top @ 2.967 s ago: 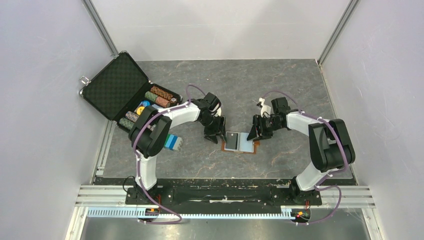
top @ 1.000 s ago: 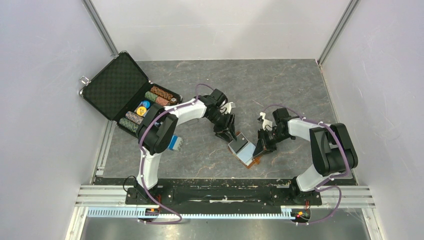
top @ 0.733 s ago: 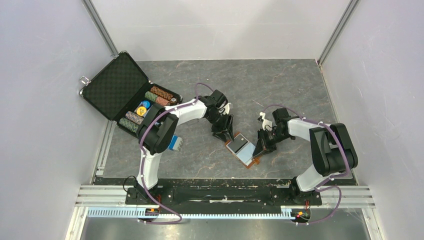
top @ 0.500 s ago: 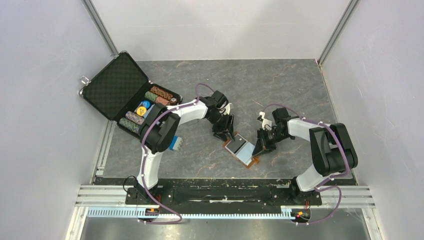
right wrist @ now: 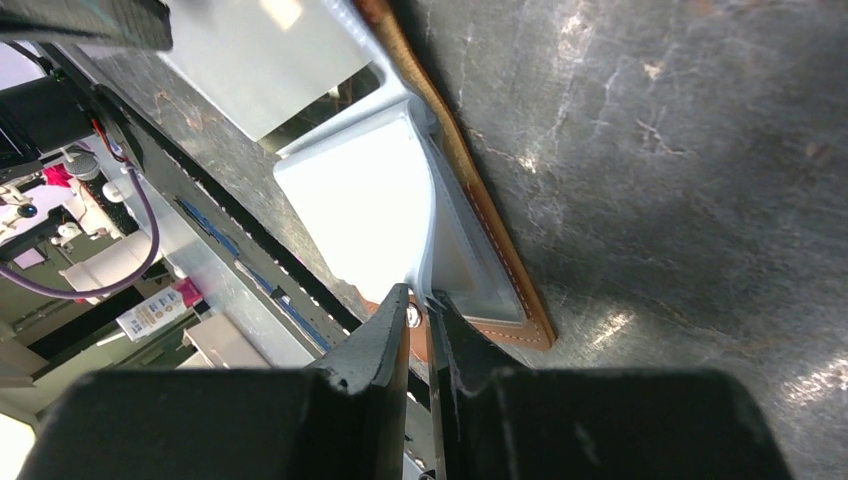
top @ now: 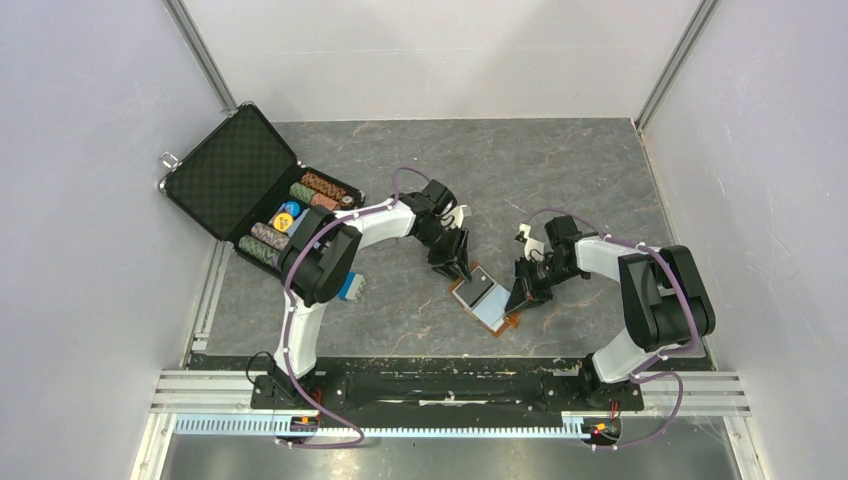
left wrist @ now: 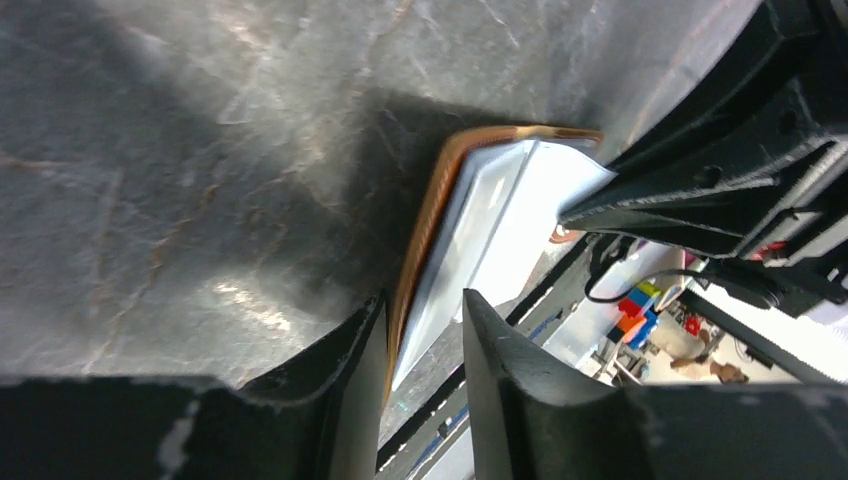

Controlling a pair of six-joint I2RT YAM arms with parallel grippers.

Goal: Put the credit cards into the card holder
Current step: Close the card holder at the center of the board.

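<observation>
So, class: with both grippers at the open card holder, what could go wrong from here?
The right gripper pinches only the thin pale-blue inner edge of the card holder; it may slip, letting the holder shift.
The left gripper straddles the opposite edge; closing there could fold the holder over the dark card instead of seating it.

Dark grey marbled table top (top: pixel 560 170), pale veins and rusty streaks, patches of glare in both wrist views. Pale lavender-grey panels on three sides: back wall (top: pixel 430 50), left wall (top: pixel 90 300), right wall (top: pixel 770 300). Aluminium posts, left post (top: pixel 205 60) and right post (top: pixel 675 60), rise from the back corners. Silver slotted rails (top: pixel 200 385) run along the near edge, with a white-lit toothed strip (top: pixel 400 427) just below. Light is even and diffuse, shadows soft. Past the table edge the left wrist view shows a bright blurred room (left wrist: pixel 700 330) with cables and coloured clutter
</observation>
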